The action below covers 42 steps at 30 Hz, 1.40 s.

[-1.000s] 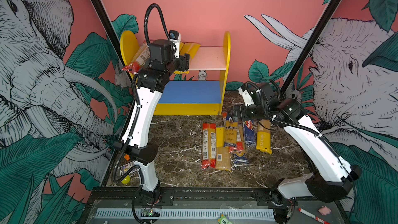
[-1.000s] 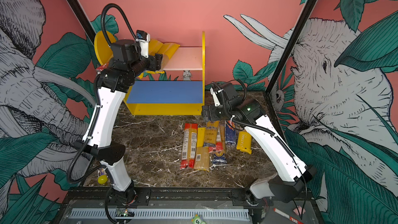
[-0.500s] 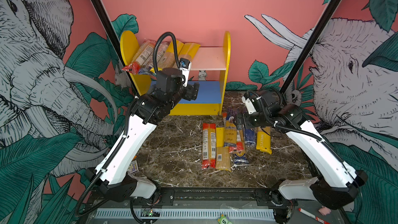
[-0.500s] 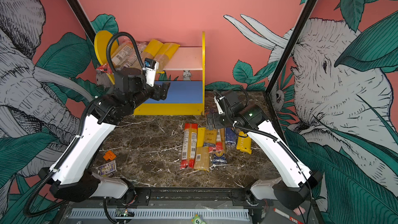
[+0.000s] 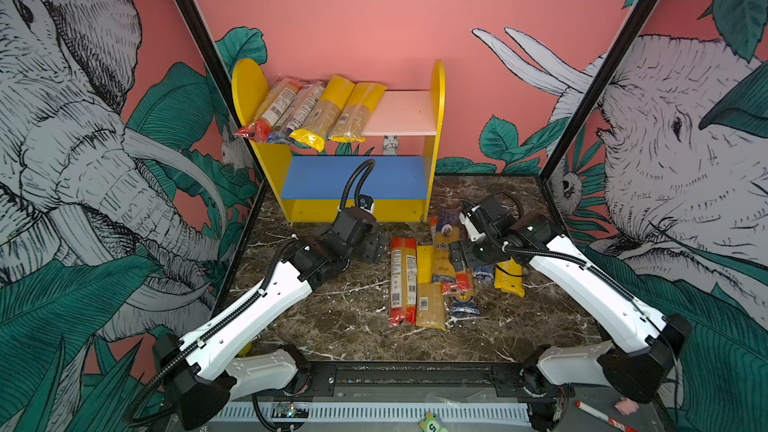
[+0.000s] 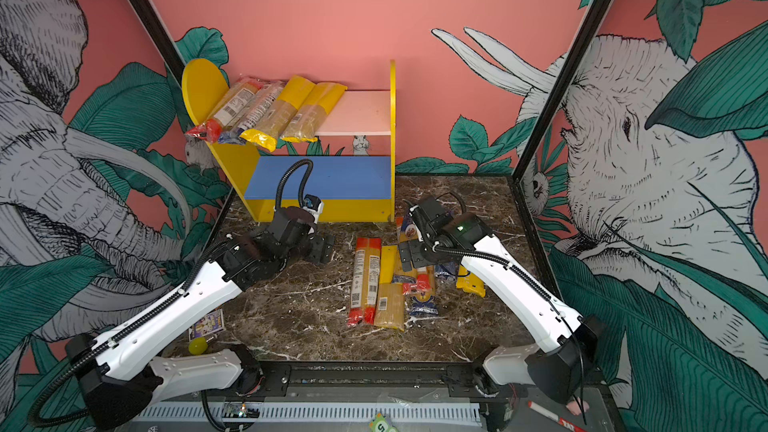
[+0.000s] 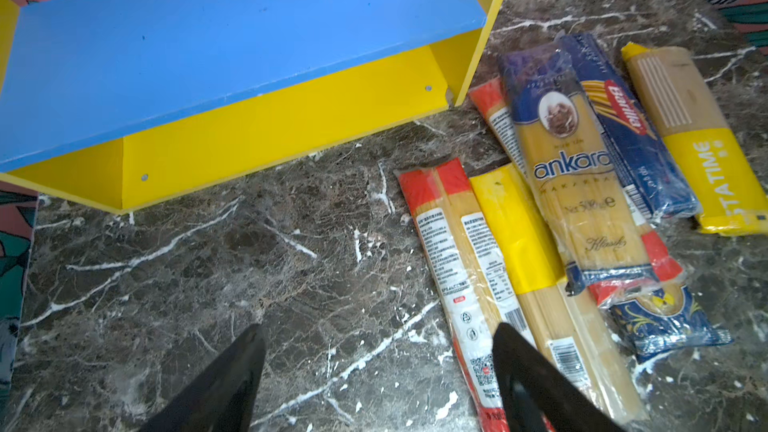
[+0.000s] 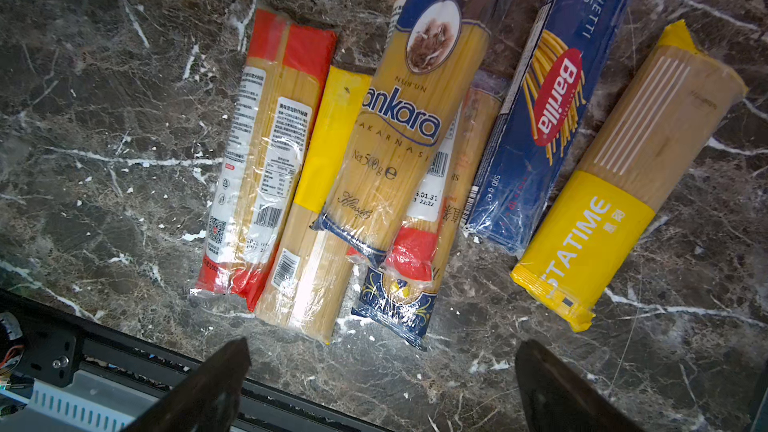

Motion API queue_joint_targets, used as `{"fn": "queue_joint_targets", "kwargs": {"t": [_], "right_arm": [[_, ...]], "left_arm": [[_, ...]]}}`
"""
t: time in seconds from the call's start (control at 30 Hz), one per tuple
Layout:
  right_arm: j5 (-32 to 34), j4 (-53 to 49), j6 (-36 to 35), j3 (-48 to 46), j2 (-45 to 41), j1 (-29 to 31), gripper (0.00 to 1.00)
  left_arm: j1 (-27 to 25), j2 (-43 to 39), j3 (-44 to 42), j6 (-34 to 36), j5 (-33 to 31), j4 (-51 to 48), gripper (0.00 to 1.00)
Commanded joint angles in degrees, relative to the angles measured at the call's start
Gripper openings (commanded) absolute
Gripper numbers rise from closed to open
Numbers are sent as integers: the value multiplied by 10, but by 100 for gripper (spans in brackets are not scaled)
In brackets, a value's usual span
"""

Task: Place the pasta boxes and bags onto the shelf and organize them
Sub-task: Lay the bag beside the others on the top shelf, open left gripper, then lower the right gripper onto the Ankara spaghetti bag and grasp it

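Marble worktop (image 5: pixel 332 317): we see loose pasta packs (image 5: pixel 428 305) at centre right.
Shelf (image 5: pixel 439 118): upper centre; four shelved packs (image 5: pixel 316 114) fill its pink board's left.
Left gripper (image 7: pixel 378 328): released, empty.
Right gripper (image 8: pixel 382 344): released, empty.

Left claw (image 5: pixel 372 248) gone from upper board (image 5: pixel 401 112) of shelf, dropped past blue lower board (image 5: pixel 324 178), now well above desk (image 5: pixel 332 309), just beside red-ended pack (image 5: pixel 402 280), jaws apart, holding nothing. Left arm swung from upright to lower, stretched forward. Four packs (image 5: pixel 316 114) on upper board no longer hidden. Right claw (image 5: pixel 459 257) shifted toward near edge, over pile (image 5: pixel 440 268) on desk
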Motion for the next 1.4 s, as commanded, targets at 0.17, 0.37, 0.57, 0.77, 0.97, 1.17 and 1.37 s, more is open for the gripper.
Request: {"fn": "queue_joint_targets", "kwargs": {"t": [0.17,0.37,0.57,0.77,0.97,1.17,1.37], "right_arm": [[25,52,70,-13,83,19,99],[56,66,107,-10,152,26,99],[86,62,123,4,218,27,99],[89,46,127,37,277,27,99],[97,32,129,59,319,28,97],[86,37,145,41,344,27,81],[90,42,154,7,310,27,53]], "left_arm": [[-1,-31,31,71,-58,-27,99],[9,-29,38,124,-47,-8,99],[83,-23,42,130,56,-2,99],[90,-38,29,165,94,22,99],[91,-56,10,176,84,49,99],[92,-48,21,189,76,32,99],[94,-35,30,187,77,31,99]]}}
